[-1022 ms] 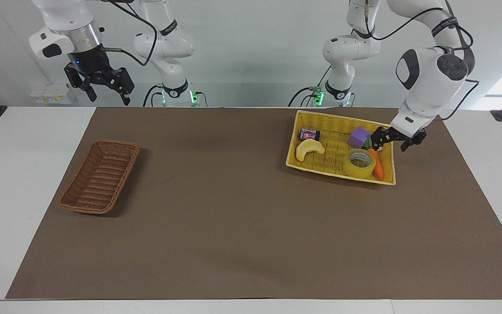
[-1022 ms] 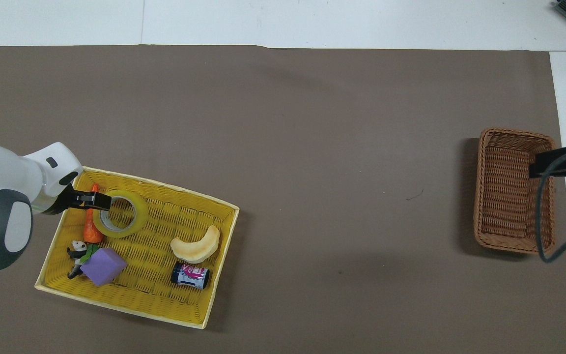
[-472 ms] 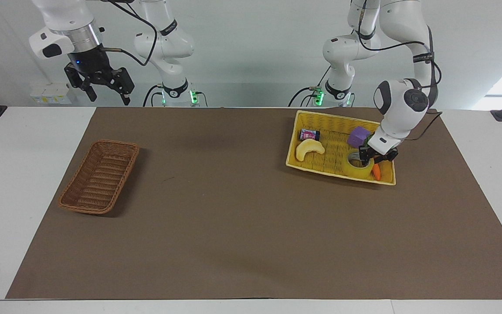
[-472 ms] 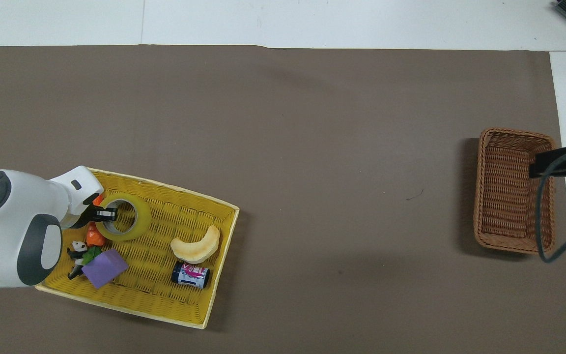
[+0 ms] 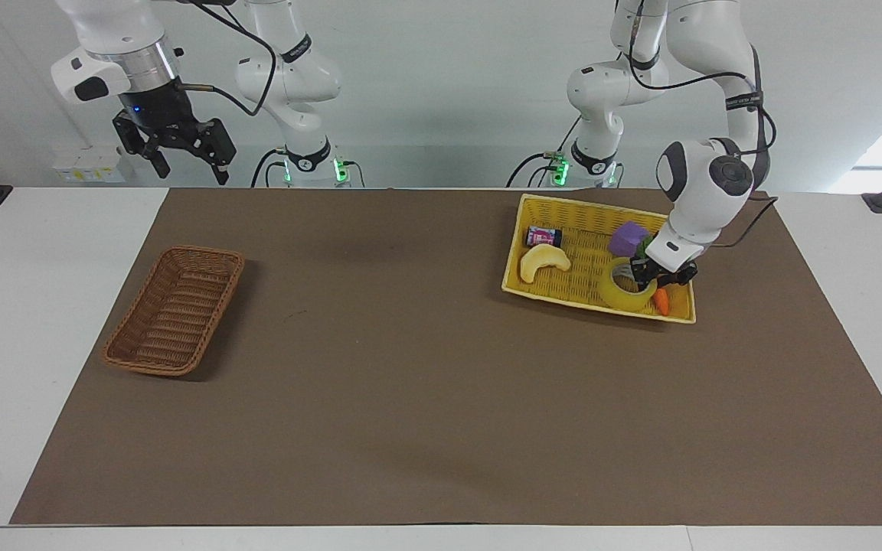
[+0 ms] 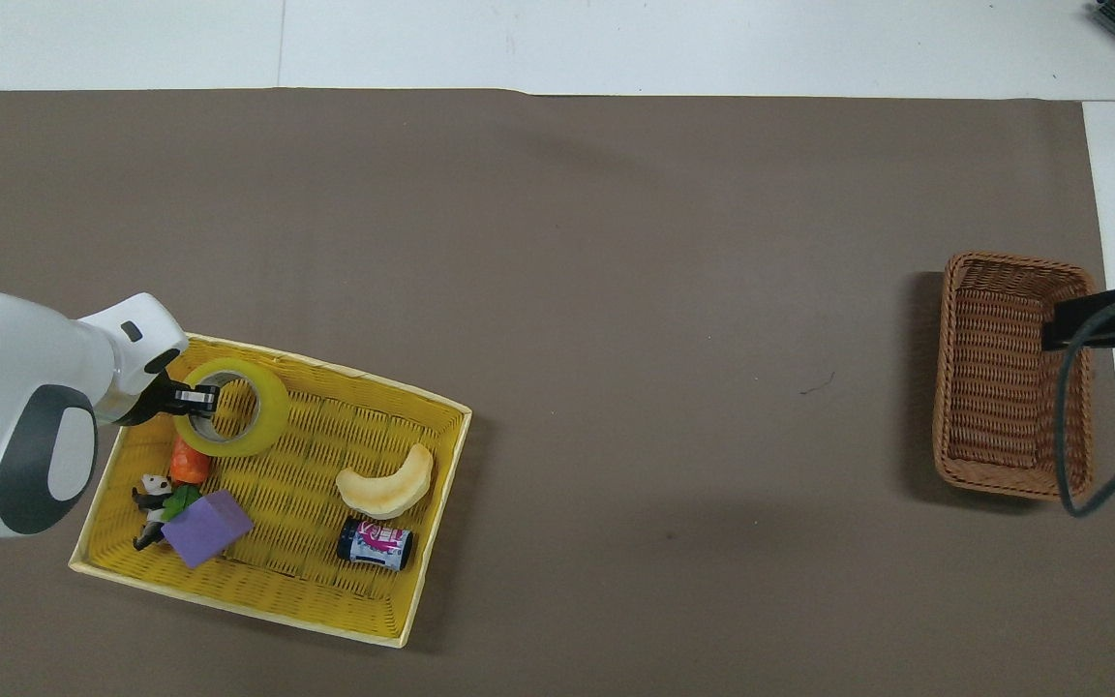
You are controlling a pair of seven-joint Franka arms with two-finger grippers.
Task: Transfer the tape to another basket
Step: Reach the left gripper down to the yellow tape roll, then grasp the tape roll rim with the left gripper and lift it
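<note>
The tape (image 5: 620, 295) is a yellow ring in the yellow basket (image 5: 602, 208), at the corner farthest from the robots toward the left arm's end. My left gripper (image 5: 646, 275) is shut on the ring's wall, one finger inside the hole, and holds it just above the basket floor. In the overhead view the left gripper (image 6: 195, 395) grips the tape (image 6: 274, 416) at its rim. The brown wicker basket (image 5: 174, 308) stands empty toward the right arm's end. My right gripper (image 5: 181, 157) waits open, high in the air; in the overhead view it (image 6: 1099, 324) hangs over the wicker basket (image 6: 1014, 373).
The yellow basket (image 6: 316, 426) also holds a pale crescent toy (image 6: 385, 481), a small can (image 6: 376, 543), a purple block (image 6: 206, 527), an orange carrot (image 6: 189, 463) and a panda figure (image 6: 153, 494). A brown mat covers the table.
My left gripper came down onto the tape and closed on its wall. Since half a second ago the tape has shifted with the gripper, covering more of the carrot.
</note>
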